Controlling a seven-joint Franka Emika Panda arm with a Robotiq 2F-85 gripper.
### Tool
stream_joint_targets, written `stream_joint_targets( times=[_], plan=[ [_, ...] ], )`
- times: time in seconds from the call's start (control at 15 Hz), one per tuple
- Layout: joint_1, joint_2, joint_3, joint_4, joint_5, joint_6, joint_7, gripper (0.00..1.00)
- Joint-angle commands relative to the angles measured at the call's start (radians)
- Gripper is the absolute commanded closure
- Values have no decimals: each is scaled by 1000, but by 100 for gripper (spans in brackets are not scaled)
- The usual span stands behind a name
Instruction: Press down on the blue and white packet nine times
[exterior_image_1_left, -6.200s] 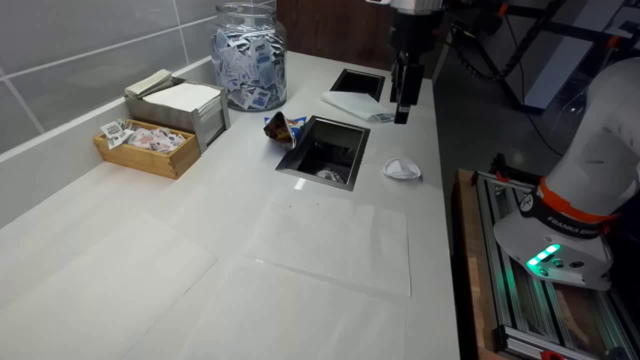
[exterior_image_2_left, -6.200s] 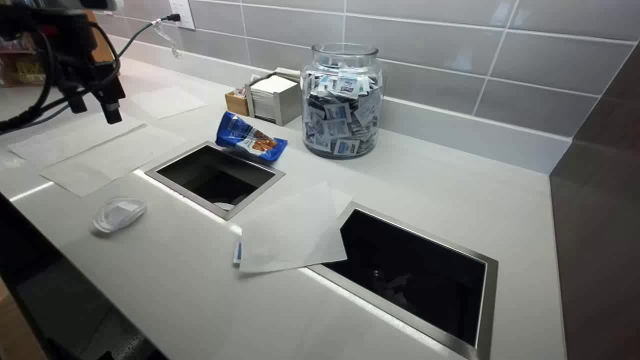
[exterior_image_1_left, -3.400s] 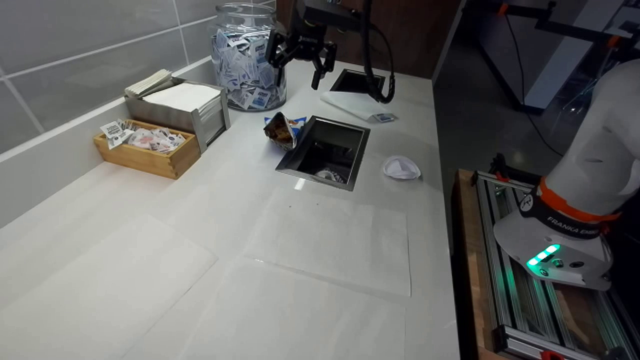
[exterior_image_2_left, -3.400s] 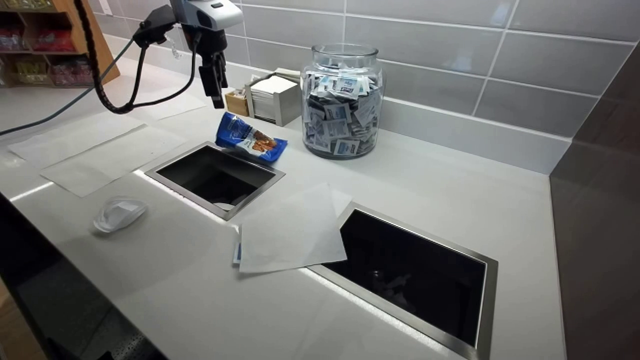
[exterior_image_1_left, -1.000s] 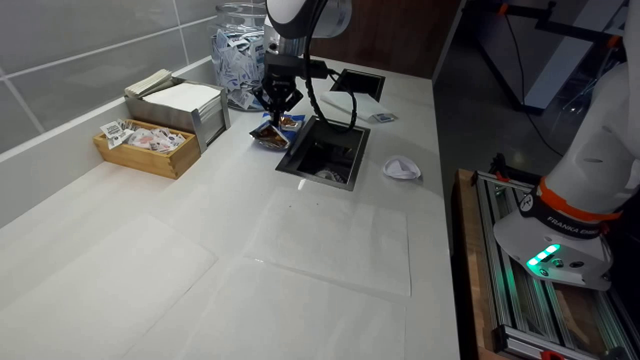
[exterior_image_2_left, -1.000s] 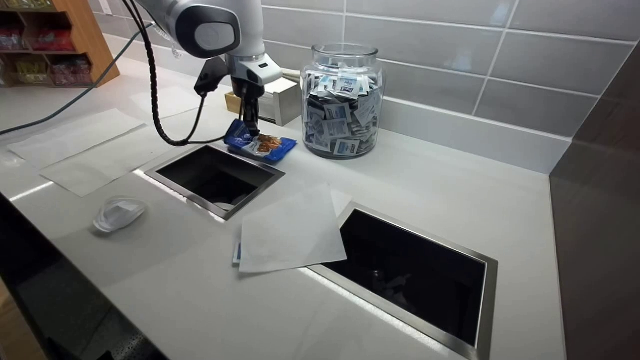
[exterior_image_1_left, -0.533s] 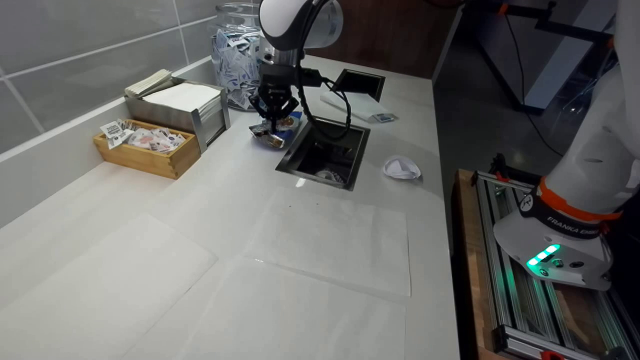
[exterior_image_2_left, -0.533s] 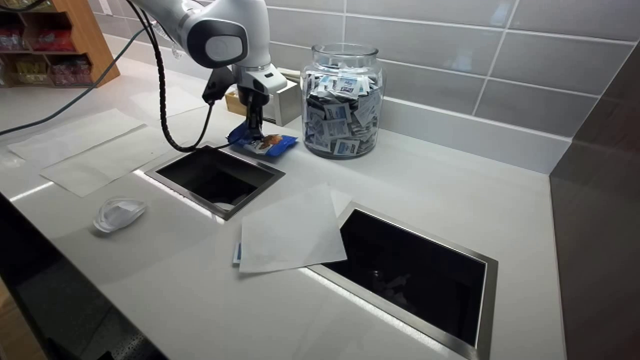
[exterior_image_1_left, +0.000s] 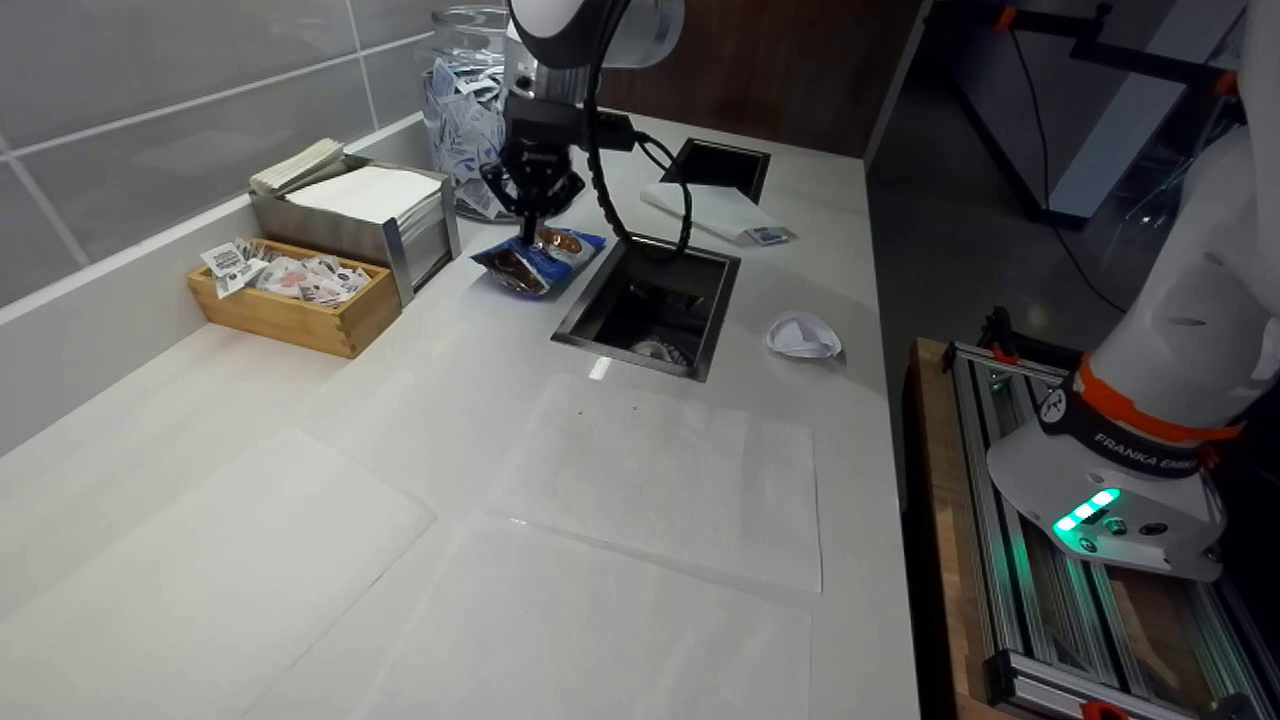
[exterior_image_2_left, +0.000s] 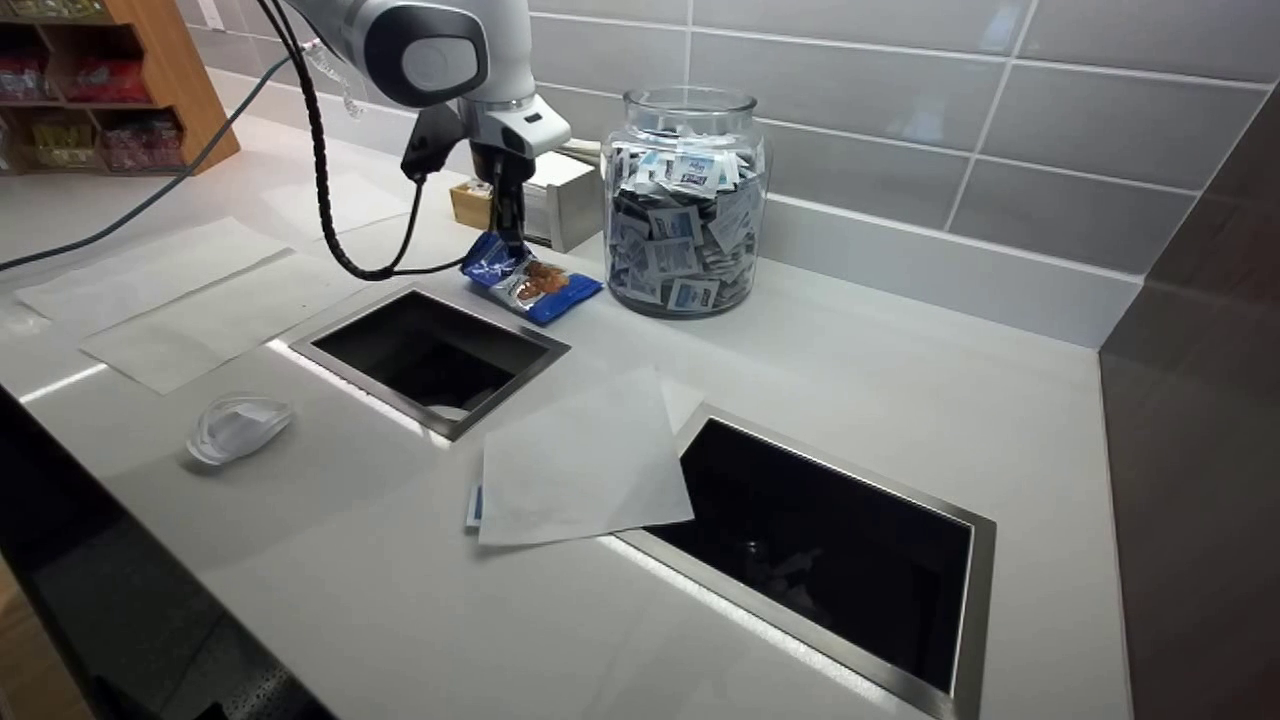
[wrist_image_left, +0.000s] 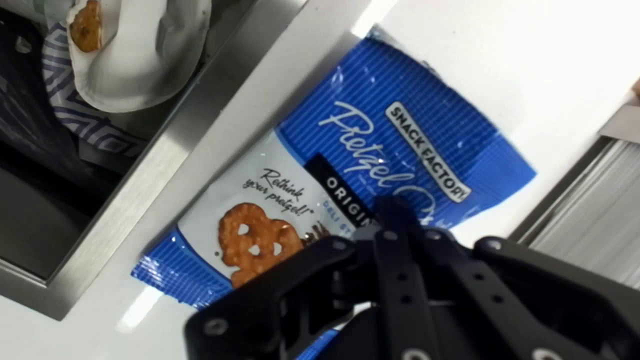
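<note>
An exterior view stands back, looking down along the counter (exterior_image_1_left: 460, 370), the robot's lower arm (exterior_image_1_left: 1200, 290) at three o'clock; an exterior view looks across it to the tiled wall (exterior_image_2_left: 880, 110) at one. Both share the jar (exterior_image_2_left: 690, 106). The wrist view peers down close over the packet (wrist_image_left: 325, 155), gripper (wrist_image_left: 395, 210) at five.

I take this for a self-serve snack station, in an office break room or café, I cannot tell which. My white worktop (exterior_image_2_left: 900, 380) runs along a grey tiled wall (exterior_image_2_left: 860, 100), with two metal-rimmed openings (exterior_image_2_left: 976, 610) let into it, one holding a white dish (wrist_image_left: 135, 75) with a scrap of food (wrist_image_left: 86, 27). On it are a glass jar (exterior_image_2_left: 690, 110) of sachets (exterior_image_2_left: 672, 255), a wooden box (exterior_image_1_left: 280, 318) of more, a napkin holder (exterior_image_1_left: 340, 235), a rack (exterior_image_2_left: 185, 95) of bags (exterior_image_2_left: 108, 82) and a blue and white pretzel packet (wrist_image_left: 330, 160).
</note>
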Motion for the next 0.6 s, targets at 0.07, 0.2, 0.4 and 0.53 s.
stream_joint_targets(
  times=[0.07,0.2,0.4,0.53],
  plan=[
    [37,-92,-28,-57,-32,20,23,100],
    [36,-115,-41,-72,-40,31,35,100],
    [23,-116,-60,-84,-38,37,43,100],
    [13,-103,-64,-90,-23,30,39,100]
  ],
)
